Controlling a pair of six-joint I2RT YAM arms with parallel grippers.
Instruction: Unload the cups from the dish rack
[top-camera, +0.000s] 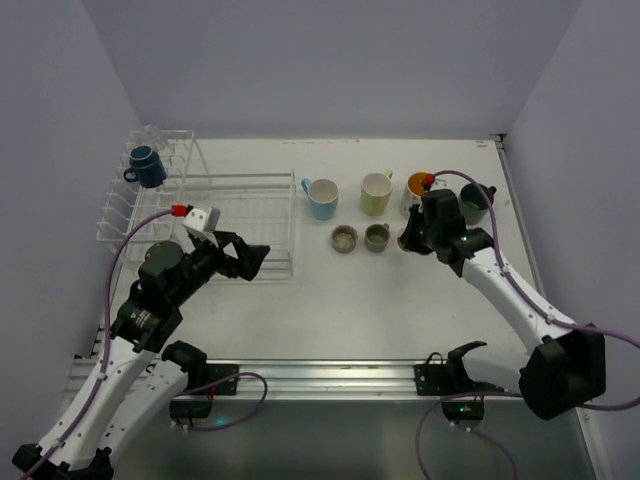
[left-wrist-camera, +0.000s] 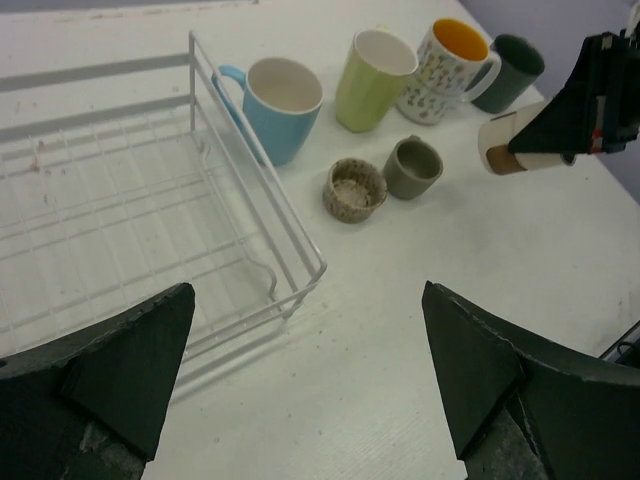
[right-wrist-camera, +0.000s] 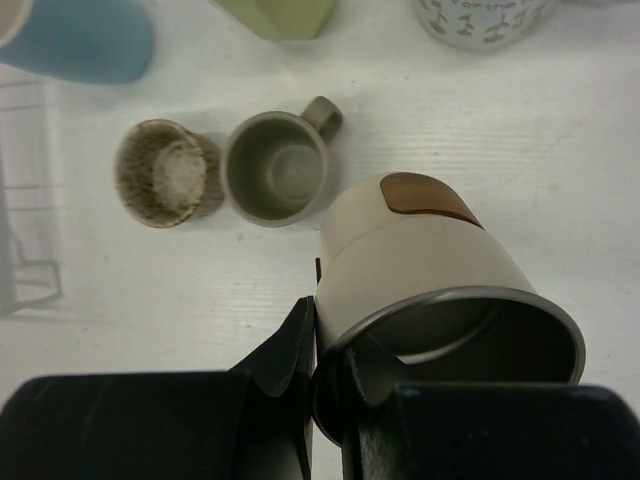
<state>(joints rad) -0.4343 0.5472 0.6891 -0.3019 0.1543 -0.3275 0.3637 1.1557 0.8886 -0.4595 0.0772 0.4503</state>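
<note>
Right pincer (right-wrist-camera: 325, 350) gripping cream ceramic cup (right-wrist-camera: 420, 250) by rim; small grey-brown handled cup (right-wrist-camera: 275, 165) at ten o'clock risking getting knocked. Left pincer (left-wrist-camera: 310, 375) hanging open.

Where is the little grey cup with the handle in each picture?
Top view: the little grey cup sits near the middle, just right of the speckled cup.
Left wrist view: upper middle, again right of the speckled cup.
Right wrist view: upper left of centre, above the cream cup.
Shared landmark: the speckled cup, always next to it on its left.
</note>
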